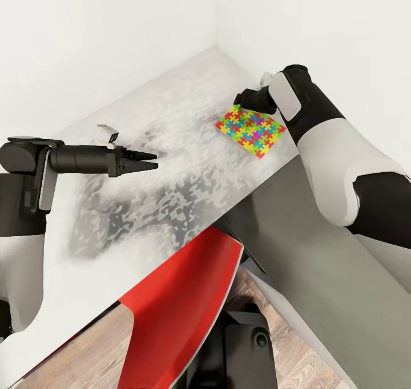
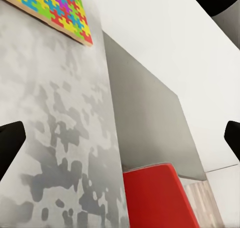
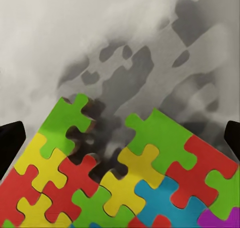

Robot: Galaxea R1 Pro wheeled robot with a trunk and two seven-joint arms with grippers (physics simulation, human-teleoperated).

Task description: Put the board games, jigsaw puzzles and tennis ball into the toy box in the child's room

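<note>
One puzzle [image 1: 251, 130] is lying near the desk's [image 1: 171, 166] far corner in your head view, your right gripper [image 1: 238, 99] hovering at its far edge, spread unclear; your left gripper [image 1: 149, 161] is hanging open, empty. Both wrist views are showing fingertips [image 3: 10, 143] apart, gripping nothing, over the puzzle and desk.

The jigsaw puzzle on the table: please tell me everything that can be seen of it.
The jigsaw puzzle is a thin flat rectangular slab, covered with interlocking pieces in red, yellow, green, blue and some purple. The left wrist view shows a brown edge, like wood or card. It lies flat on the light-grey mottled table, near the back corner, close to the darker grey section. The right end effector hangs just over its far edge; whether it touches the slab cannot be told. A dark shadow falls on that edge.
</note>
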